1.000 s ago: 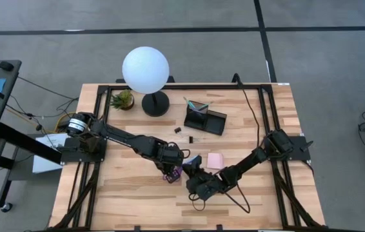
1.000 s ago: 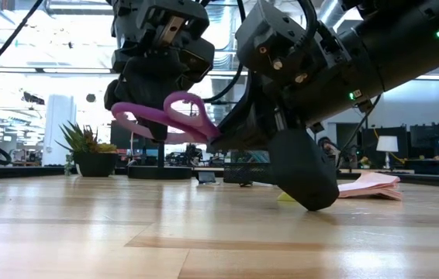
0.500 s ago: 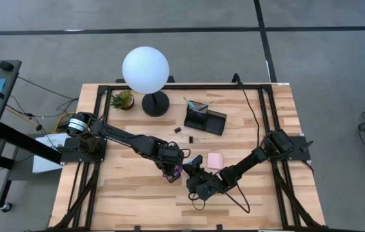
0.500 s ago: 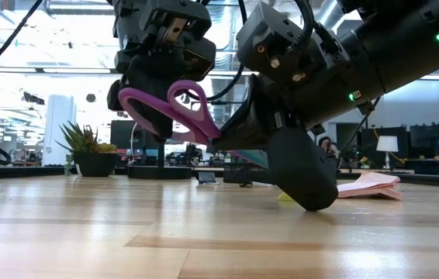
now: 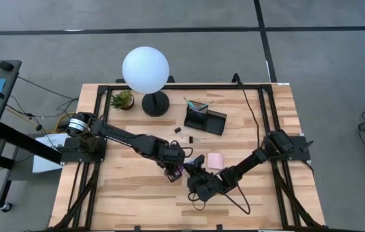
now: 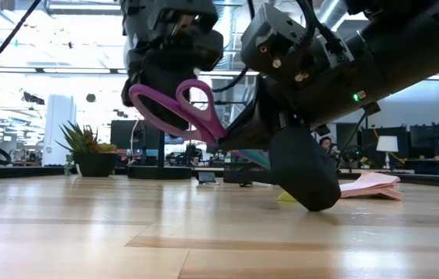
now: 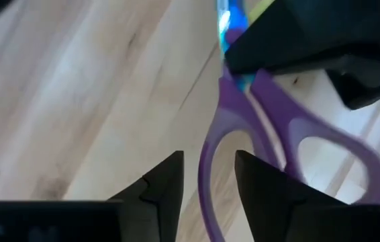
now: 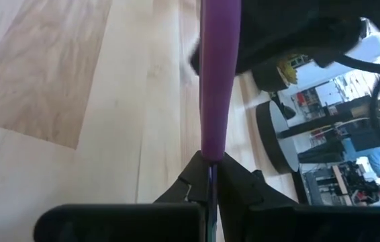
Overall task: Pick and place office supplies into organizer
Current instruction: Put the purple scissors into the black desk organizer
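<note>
A: Scissors (image 6: 177, 108)?
B: Off the table, mid-table toward the front. Right gripper (image 8: 209, 176) is clamped on the blade end; left gripper (image 7: 208, 176) has a handle loop between its fingers, can't tell if it's pinching.
A: Room?
B: Bare wood in front. Pink sticky pad (image 5: 215, 160) sits just beside the right gripper. Organizer (image 5: 204, 117) well behind, near the back edge, beside the lamp (image 5: 147, 76).
</note>
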Controlling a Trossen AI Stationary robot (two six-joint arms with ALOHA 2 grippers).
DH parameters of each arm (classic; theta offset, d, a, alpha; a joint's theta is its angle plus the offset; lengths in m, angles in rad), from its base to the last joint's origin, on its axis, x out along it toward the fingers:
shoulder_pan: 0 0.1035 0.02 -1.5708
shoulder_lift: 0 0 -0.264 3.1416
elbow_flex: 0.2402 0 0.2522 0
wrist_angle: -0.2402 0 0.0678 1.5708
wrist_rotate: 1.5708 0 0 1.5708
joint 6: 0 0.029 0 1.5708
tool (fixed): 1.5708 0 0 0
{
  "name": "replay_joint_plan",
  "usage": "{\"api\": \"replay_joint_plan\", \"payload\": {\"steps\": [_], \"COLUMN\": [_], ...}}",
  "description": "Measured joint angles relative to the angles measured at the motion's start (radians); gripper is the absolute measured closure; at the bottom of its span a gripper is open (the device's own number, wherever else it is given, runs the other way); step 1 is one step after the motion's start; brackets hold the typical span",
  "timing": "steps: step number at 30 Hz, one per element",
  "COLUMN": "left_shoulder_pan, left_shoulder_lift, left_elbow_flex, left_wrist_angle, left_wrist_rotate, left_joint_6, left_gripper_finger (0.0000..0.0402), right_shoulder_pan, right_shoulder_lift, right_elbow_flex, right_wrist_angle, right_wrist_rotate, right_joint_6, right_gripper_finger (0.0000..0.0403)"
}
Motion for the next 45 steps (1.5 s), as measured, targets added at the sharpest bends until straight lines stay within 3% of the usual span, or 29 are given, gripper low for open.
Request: {"api": "replay_joint_plan", "payload": {"steps": [8,14,22,27,32,38,42,45], "left_shoulder_pan": [0.002,-0.004,-0.047,-0.085,-0.126,-0.160,-0.181,-0.206], "left_shoulder_lift": [-0.001,0.000,-0.001,-0.001,-0.001,-0.001,-0.001,-0.001], "left_elbow_flex": [0.145,0.320,0.642,0.795,0.862,0.868,0.868,0.868], "left_wrist_angle": [-0.052,-0.271,-0.625,-0.667,-0.670,-0.693,-0.697,-0.696], "left_wrist_rotate": [-0.087,-0.233,-0.595,-0.697,-0.749,-0.771,-0.780,-0.813], "left_joint_6": [0.079,0.114,0.139,0.139,0.188,0.203,0.205,0.236], "left_gripper_finger": [0.0271,0.0272,0.0272,0.0272,0.0272,0.0272,0.0272,0.0272], "right_shoulder_pan": [0.008,0.023,0.004,-0.072,-0.196,-0.410,-0.558,-0.658], "right_shoulder_lift": [-0.004,-0.035,-0.293,-0.508,-0.730,-0.925,-0.948,-0.895], "right_elbow_flex": [0.004,0.023,0.020,0.021,-0.021,-0.223,-0.403,-0.533], "right_wrist_angle": [-0.020,-0.173,-0.449,-0.619,-0.550,-0.075,0.175,0.446], "right_wrist_rotate": [0.015,0.226,0.141,0.108,-0.073,-0.503,-0.656,-0.787], "right_joint_6": [-0.005,-0.021,0.303,0.404,0.333,0.174,0.150,0.155], "right_gripper_finger": [0.0402,0.0402,0.0402,0.0402,0.0402,0.0402,0.0402,0.0402]}}
